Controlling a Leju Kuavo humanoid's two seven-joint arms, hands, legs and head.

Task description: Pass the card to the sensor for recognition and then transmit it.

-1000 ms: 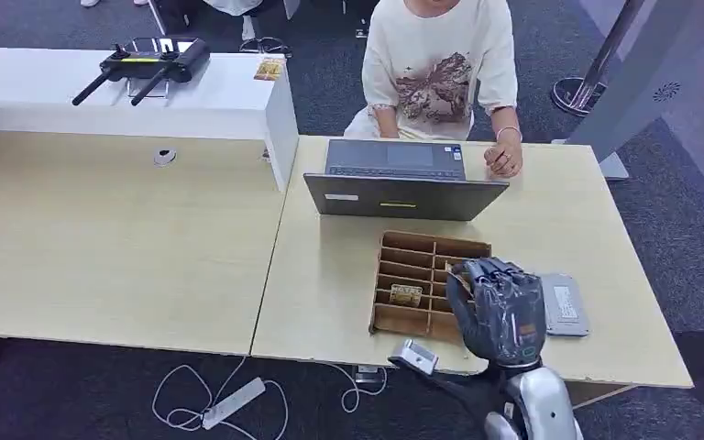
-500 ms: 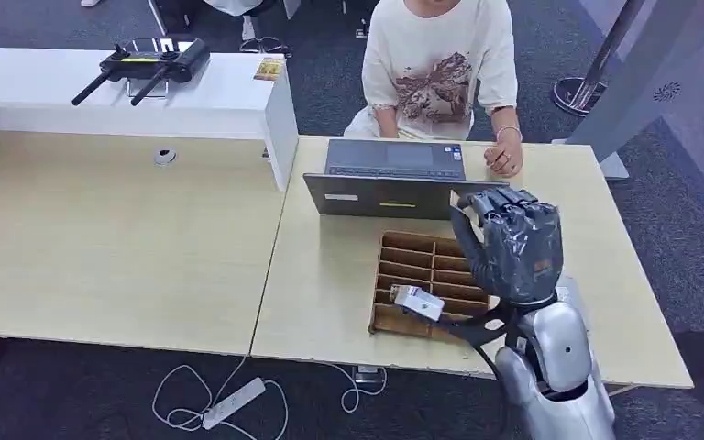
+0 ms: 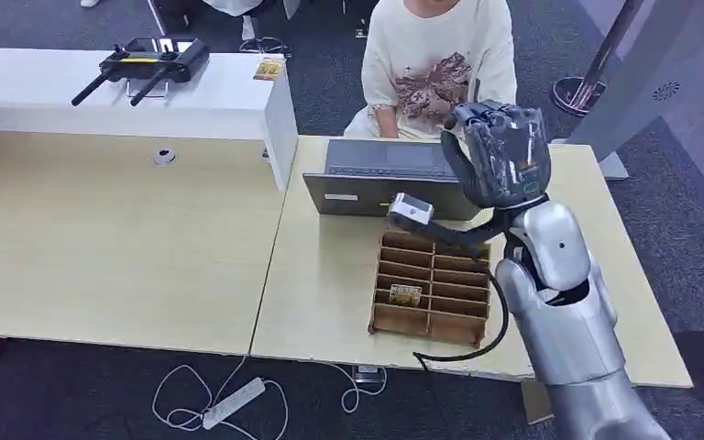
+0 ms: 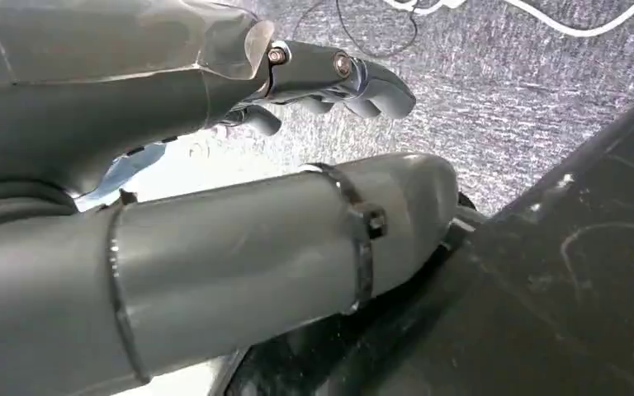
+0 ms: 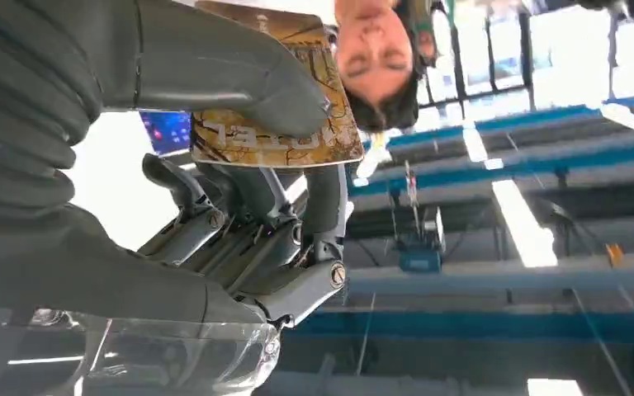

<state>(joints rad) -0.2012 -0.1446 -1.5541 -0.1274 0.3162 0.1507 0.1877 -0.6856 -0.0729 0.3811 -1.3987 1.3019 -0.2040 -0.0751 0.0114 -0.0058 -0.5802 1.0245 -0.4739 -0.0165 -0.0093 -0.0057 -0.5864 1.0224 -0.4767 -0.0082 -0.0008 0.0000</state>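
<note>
Fingers (image 5: 239,198) and thumb of the right hand (image 3: 500,156) pinch the card (image 5: 297,132) above the laptop (image 3: 394,179); handover to the person (image 3: 440,64) looks near, sensor pass unconfirmed.

Left hand (image 4: 215,165) over grey carpet (image 4: 495,107), fingers (image 4: 355,82) loosely curled, holding nothing.

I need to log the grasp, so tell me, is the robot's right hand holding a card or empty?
Holding. In the right wrist view the thumb presses a brown card against the fingers of the right hand.
</note>
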